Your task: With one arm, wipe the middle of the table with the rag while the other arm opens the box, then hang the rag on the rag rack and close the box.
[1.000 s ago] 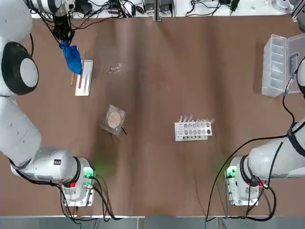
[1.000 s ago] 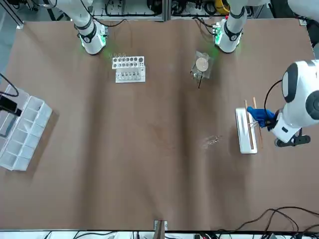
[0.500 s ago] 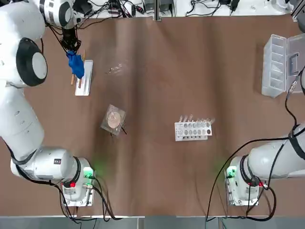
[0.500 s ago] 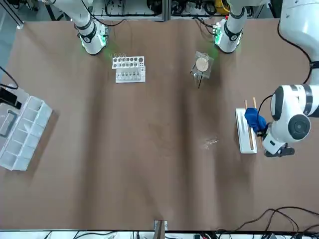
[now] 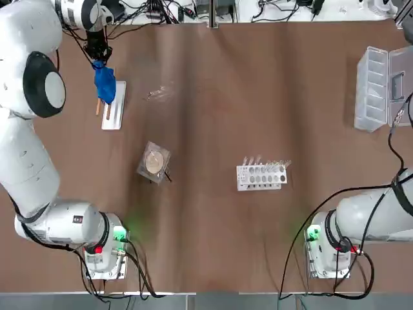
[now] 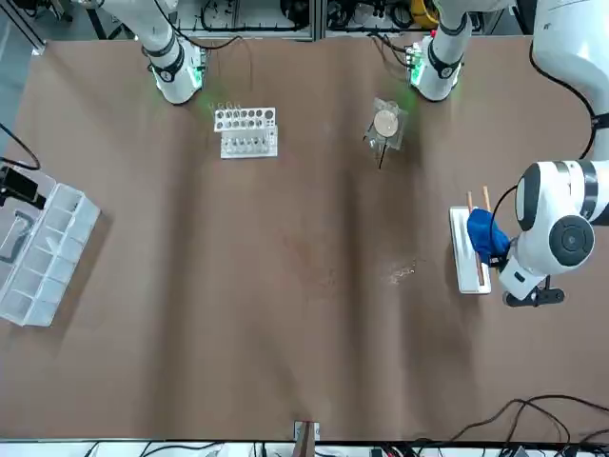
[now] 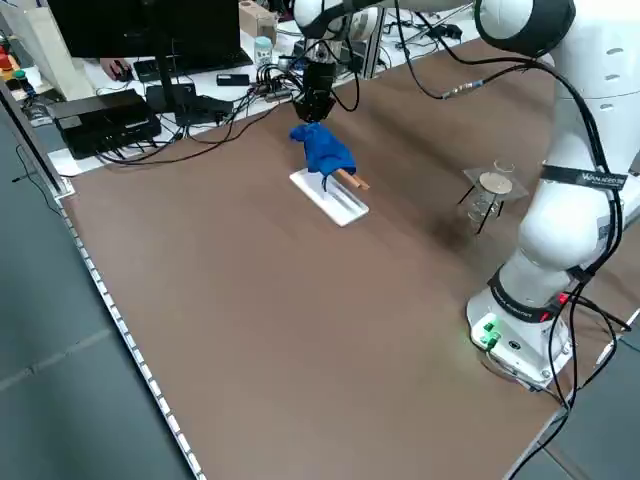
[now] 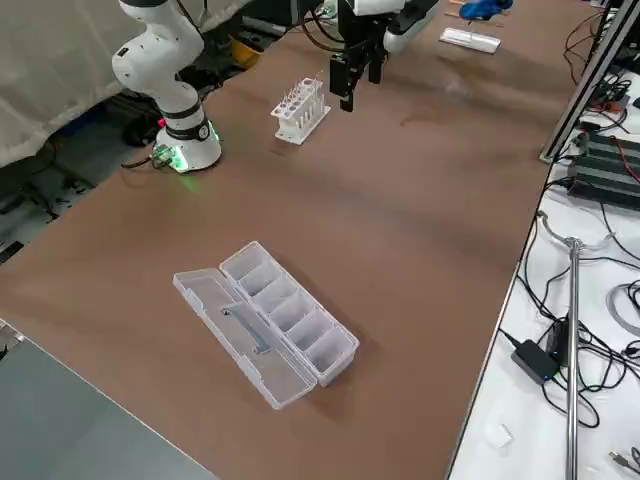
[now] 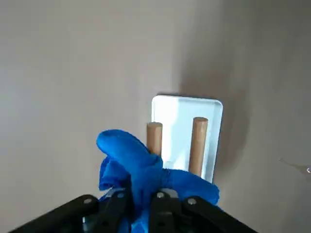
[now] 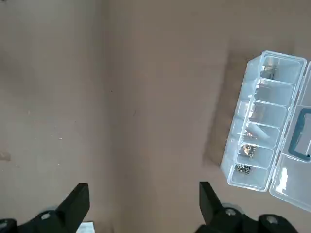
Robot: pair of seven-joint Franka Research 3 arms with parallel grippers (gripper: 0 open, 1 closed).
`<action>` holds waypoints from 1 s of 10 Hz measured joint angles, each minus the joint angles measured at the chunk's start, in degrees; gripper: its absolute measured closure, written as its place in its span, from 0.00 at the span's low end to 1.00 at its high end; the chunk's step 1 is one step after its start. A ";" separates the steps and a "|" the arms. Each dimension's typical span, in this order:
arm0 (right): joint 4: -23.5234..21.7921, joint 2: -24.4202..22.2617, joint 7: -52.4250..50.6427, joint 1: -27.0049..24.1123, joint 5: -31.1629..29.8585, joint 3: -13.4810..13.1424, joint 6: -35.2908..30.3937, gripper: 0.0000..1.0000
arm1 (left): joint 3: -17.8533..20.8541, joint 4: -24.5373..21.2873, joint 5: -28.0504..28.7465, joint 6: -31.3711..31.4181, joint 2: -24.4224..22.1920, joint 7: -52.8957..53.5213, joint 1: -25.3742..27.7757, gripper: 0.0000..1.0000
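Since a second ago the left hand (image 5: 99, 57) has been carrying the rag (image 5: 104, 84) down and in over the rag rack (image 5: 114, 105), near the desk's (image 5: 213, 116) far left corner, and the blue cloth is now draping onto the wooden rods. Its fingers are nipping the top of the rag, narrowly parted and, I'd judge, just beginning to let go. So the hanging step is under way; next the hand needs to spread fully and lift straight up so the cloth isn't dragged off the rods. Room is tight there: the far edge, with its cables, is close behind, though the desk is bare toward the middle.

Moving right, a wrapped beige item (image 5: 153, 162) and a tube rack (image 5: 261, 174) are sitting well clear. At the right edge the box (image 5: 379, 87) is lying with its lid thrown back. The right hand (image 10: 143, 204), fingers wide and holding nothing, is hovering above bare desk near it; closing the lid remains to be done.
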 joint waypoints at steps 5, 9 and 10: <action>-0.81 0.00 0.00 -0.32 -0.08 0.25 0.10 0.00 | -0.02 -0.11 0.00 0.00 0.18 -0.13 0.44 0.22; -2.09 0.00 0.03 -1.02 -0.15 0.23 0.10 0.00 | -3.19 5.26 -1.66 0.20 -4.13 -0.54 0.45 0.00; -2.13 0.00 0.32 -2.18 -0.50 0.12 -0.01 0.02 | -3.84 6.85 -4.19 -0.66 -6.88 -0.56 0.35 0.00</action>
